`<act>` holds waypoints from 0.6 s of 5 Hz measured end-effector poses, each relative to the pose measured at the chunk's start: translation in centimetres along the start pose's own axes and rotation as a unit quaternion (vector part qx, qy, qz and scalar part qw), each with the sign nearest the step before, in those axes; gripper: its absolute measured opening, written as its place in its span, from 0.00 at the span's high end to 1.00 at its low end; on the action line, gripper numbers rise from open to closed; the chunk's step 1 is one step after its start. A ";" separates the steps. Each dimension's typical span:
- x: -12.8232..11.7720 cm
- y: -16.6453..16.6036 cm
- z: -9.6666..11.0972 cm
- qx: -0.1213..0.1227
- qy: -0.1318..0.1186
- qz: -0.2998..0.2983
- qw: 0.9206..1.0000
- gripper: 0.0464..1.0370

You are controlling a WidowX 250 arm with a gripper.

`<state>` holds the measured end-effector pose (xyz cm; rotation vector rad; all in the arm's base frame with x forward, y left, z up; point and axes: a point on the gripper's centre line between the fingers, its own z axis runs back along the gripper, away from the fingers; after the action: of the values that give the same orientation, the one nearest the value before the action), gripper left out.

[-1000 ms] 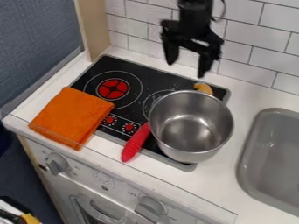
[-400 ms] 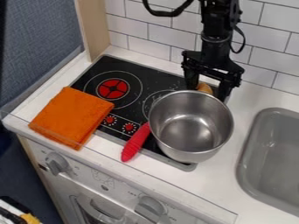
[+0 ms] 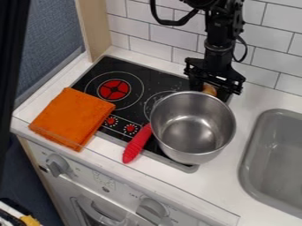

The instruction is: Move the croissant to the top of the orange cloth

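The gripper [image 3: 210,88] hangs over the back right of the stove, just behind the pot, its two fingers apart on either side of the croissant. Between them a small golden-brown part of the croissant [image 3: 209,89] shows; the rest is hidden by the pot's rim and the gripper. An orange cloth [image 3: 72,118] lies folded flat across the stove's left front corner and the white counter.
A steel pot [image 3: 192,128] with a red handle [image 3: 137,143] stands on the right of the black stove [image 3: 154,84], directly in front of the gripper. A grey sink [image 3: 277,154] is at the right. White wall tiles [image 3: 171,35] rise behind the counter.
The gripper has come down and to the right from above the stove's back edge, and its fingers now flank the croissant. Pot and cloth have not moved. A dark shape now covers the left edge.
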<state>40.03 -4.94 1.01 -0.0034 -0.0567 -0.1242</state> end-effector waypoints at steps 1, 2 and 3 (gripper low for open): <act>-0.2 0.0 0.0 -0.005 0.006 -0.007 1.000 0.39; -0.2 0.6 0.5 -0.017 0.003 -0.007 1.000 0.39; 1.4 4.3 5.1 -0.018 -0.074 0.046 0.996 0.39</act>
<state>41.67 -0.80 6.16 -0.0512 -0.2027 -0.0326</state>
